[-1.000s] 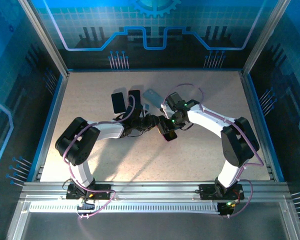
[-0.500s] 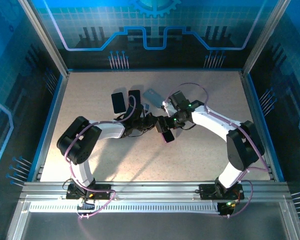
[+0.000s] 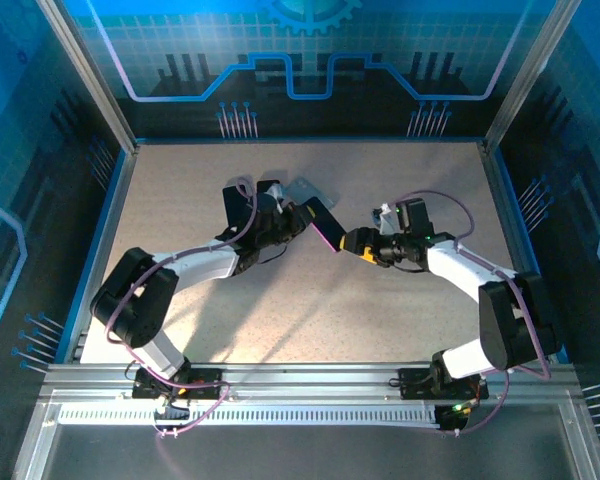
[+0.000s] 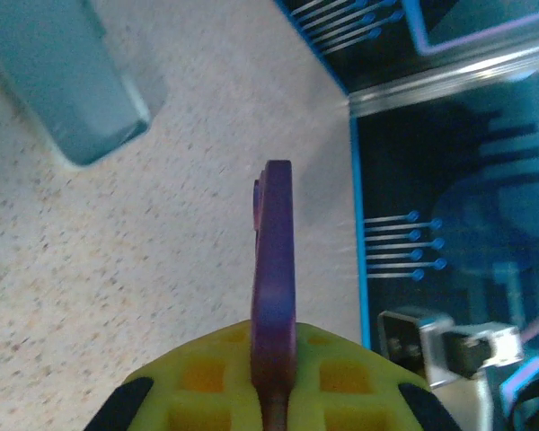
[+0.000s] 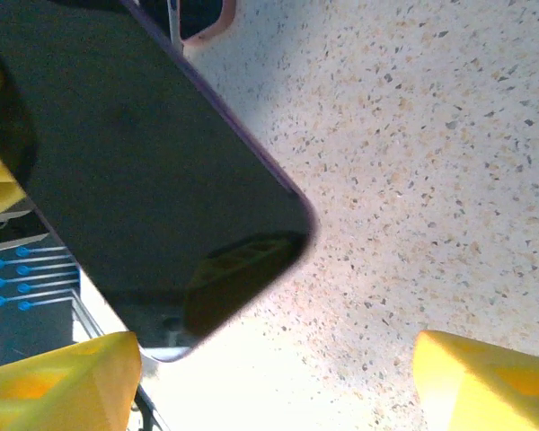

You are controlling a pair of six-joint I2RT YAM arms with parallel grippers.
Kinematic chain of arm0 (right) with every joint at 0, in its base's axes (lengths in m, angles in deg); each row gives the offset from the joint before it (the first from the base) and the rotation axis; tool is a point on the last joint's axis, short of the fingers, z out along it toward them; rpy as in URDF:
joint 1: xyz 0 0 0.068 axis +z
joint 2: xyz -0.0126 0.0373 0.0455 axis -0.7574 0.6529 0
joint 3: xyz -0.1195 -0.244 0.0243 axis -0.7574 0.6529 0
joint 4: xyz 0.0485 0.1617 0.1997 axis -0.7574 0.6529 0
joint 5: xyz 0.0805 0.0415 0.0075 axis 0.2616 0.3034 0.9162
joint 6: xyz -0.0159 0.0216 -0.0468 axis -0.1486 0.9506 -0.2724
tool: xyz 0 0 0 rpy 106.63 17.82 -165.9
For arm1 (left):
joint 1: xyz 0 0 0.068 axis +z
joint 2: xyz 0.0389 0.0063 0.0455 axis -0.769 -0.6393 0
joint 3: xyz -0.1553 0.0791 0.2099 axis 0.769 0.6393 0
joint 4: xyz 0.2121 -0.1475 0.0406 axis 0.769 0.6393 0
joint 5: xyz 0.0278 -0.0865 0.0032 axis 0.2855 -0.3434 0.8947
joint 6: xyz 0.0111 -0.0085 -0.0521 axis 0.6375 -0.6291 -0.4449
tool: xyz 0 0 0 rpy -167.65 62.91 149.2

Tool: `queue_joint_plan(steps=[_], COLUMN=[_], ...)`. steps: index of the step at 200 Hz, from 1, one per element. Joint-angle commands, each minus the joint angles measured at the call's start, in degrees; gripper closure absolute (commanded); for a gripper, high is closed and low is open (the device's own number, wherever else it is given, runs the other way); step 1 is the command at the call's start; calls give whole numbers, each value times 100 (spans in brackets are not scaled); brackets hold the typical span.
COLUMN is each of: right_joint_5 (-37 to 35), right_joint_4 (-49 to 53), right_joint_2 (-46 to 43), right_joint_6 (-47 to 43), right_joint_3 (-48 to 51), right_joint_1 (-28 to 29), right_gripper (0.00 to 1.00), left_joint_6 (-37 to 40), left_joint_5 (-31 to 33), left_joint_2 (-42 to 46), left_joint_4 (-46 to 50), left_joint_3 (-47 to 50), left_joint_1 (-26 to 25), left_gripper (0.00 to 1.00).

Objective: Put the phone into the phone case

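We've the phone (image 4: 274,251) clamped in left claw (image 4: 274,373), right claw (image 5: 274,382) open nearby; case (image 4: 63,81) on desk (image 3: 380,320) nr far edge, insertion not yet done.

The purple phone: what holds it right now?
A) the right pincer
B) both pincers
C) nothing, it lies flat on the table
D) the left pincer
D: the left pincer is clamped on the purple phone, while the right pincer stands wide open.
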Motion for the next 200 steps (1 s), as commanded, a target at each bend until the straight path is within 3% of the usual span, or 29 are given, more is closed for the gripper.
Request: queue_joint_plan(steps=[1, 30, 124, 146, 180, 200], right_joint_5=[417, 374, 113, 122, 133, 177], right_joint_4=[-1259, -2351, -3740, -3767, -4602, -4900], right_joint_2=[-169, -268, -376, -331, -57, 90], right_joint_6=[857, 1556, 2425, 2448, 2905, 3057], right_joint_3=[352, 745, 1169, 1126, 1236, 1238], right_joint_1=[-226, -415, -379, -374, -298, -244], right_gripper=[21, 23, 34, 41, 56, 58], left_joint_6=[-370, -588, -1084, -1122, -1180, -1242], left_joint_5=[443, 636, 738, 816, 835, 805], left_joint_2=[185, 115, -442, -478, -578, -675], left_joint_4=[-713, -1145, -1913, -2061, -2361, -2397], left_joint_3=[-71, 14, -151, -71, -33, -65], left_joint_1=[-73, -206, -562, -615, -674, -686], left_gripper=[100, 100, 100, 100, 100, 100])
